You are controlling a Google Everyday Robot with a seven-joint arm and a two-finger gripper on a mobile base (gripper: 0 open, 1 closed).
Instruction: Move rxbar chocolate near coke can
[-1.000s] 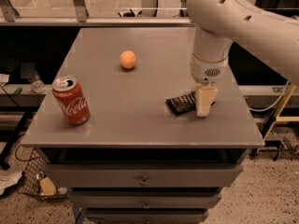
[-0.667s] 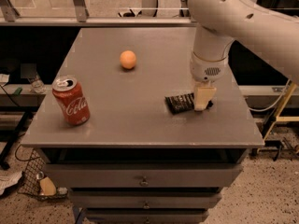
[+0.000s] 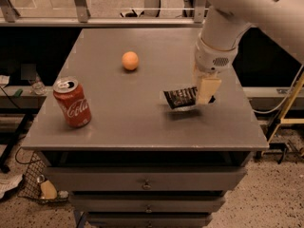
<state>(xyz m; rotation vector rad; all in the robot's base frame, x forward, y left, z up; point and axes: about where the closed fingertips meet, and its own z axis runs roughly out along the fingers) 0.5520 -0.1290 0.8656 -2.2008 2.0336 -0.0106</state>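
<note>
Grey table [image 3: 142, 132] carries the coke can [image 3: 72, 102] near its front-left edge. Well right of the can, the pincer [image 3: 205, 95] grips the rxbar chocolate [image 3: 179, 98], now lifted slightly off the top. Bare surface lies between them.

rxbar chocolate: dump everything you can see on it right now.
The rxbar chocolate is a flat, rectangular bar in a glossy black wrapper with pale lettering too small to read. It lies roughly level, long side running left to right, over the right half of the grey table. The gripper clamps its right end. A shadow beneath suggests it hangs just above the surface. Nothing else touches it.
</note>
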